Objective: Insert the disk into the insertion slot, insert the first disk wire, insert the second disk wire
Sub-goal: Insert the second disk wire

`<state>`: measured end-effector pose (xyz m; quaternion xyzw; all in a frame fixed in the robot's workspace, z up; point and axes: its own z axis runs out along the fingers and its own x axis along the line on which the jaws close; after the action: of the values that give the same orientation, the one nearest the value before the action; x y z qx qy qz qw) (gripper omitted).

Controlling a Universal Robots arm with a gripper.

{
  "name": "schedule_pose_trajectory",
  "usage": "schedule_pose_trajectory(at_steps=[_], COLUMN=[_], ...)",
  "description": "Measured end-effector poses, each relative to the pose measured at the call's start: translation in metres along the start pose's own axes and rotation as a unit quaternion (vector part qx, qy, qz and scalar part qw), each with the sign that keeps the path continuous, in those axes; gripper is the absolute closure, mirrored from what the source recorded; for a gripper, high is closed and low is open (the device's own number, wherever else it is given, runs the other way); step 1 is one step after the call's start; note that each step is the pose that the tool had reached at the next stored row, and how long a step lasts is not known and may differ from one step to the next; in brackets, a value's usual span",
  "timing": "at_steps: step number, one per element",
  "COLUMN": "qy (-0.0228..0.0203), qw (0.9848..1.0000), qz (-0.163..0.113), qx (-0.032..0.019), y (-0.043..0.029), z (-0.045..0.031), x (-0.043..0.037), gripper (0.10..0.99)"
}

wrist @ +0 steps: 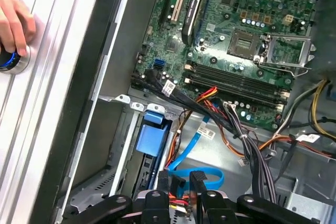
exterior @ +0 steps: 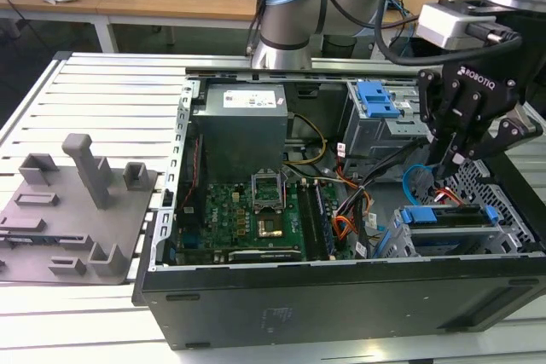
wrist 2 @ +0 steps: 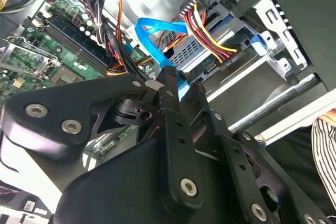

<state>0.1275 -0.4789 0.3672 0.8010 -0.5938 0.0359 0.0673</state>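
Pincer (wrist 2: 184, 83) part open around the light-blue cable (wrist 2: 157, 24) near its plug, beside the blue-caddied disk (exterior: 448, 216) seated in the perforated drive cage (exterior: 505, 210)

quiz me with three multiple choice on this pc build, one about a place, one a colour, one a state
1. Where is the end effector in the exterior view?
A) by the insertion slot, at that view's right
B) at that view's far left
C) low in the middle

2. Colour of the second disk wire?
A) green
B) light blue
C) white

3. The disk is:
A) held aloft
B) lying outside the computer
C) seated in the insertion slot

Key: A, it hangs beside the perforated metal; B, its loop is light blue; C, its blue frame sits inside.
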Motion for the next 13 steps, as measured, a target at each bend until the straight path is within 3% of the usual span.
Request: schedule_pose_trajectory(at_steps=[6,13], qy=[0.0099,0.01], qw=[0.9999,0.9999], qz=[-0.001,-0.001], qx=[-0.0028,-0.0029], y=[0.0013,0.0013], z=[0.0053,0.0057], x=[-0.0012,-0.0013], gripper=[0.784,0.8])
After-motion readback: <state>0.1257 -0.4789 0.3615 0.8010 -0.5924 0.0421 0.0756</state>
